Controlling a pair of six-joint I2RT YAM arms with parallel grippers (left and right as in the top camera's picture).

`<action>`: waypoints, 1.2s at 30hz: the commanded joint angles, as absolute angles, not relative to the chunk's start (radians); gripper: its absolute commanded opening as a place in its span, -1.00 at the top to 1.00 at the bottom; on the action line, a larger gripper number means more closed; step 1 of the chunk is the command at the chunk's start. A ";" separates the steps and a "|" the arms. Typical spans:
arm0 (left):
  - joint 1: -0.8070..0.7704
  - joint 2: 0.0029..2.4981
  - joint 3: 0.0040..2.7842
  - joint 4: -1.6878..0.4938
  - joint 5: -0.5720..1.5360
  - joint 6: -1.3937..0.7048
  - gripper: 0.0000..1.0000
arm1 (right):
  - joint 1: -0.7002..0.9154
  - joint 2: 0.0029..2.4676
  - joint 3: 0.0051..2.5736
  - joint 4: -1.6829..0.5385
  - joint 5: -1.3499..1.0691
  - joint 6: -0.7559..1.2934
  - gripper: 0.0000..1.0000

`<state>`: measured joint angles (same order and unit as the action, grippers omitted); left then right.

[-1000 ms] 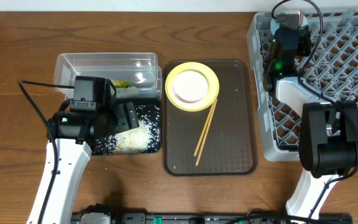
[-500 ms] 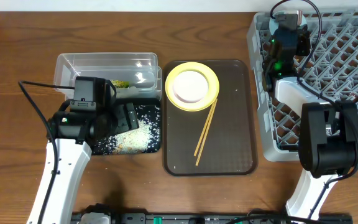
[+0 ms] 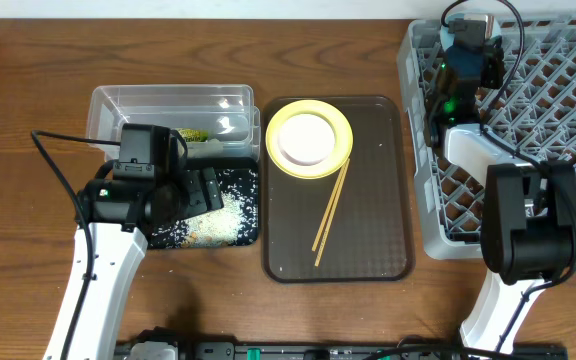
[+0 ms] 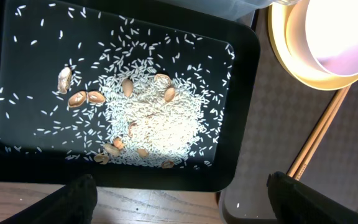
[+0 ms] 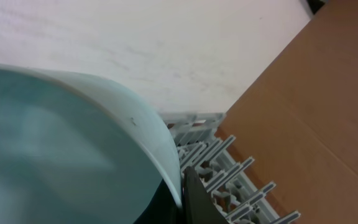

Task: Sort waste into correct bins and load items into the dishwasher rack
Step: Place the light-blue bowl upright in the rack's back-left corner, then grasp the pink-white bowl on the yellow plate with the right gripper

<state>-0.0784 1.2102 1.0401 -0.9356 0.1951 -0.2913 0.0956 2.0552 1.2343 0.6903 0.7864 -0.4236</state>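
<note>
Bowl (image 5: 55,143) in right jaws, at rack (image 5: 229,180) edge

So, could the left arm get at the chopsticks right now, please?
Probably yes: the left gripper is open over the black tray, and the chopsticks lie uncovered on the brown tray.

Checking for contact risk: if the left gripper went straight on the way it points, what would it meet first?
Probably the rice pile in the black tray: the left gripper points down at it with nothing in between. Height above it is unclear.
</note>
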 commanded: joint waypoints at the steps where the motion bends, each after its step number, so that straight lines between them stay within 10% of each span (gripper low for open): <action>1: -0.072 1.210 1.045 -0.938 0.183 -0.297 -0.79 | 0.097 2.095 1.236 0.685 0.805 -0.405 0.97; 19: -0.072 1.210 1.044 -0.938 0.183 -0.297 -0.79 | 0.235 2.087 1.236 0.437 0.933 -0.292 0.98; 29: -0.072 1.210 1.045 -0.934 0.183 -0.297 -0.79 | 0.255 1.885 1.236 -0.121 0.736 -0.025 0.19; 36: -0.072 1.210 1.045 -0.942 0.182 -0.296 -0.79 | 0.326 1.689 1.236 -0.372 0.185 0.102 0.20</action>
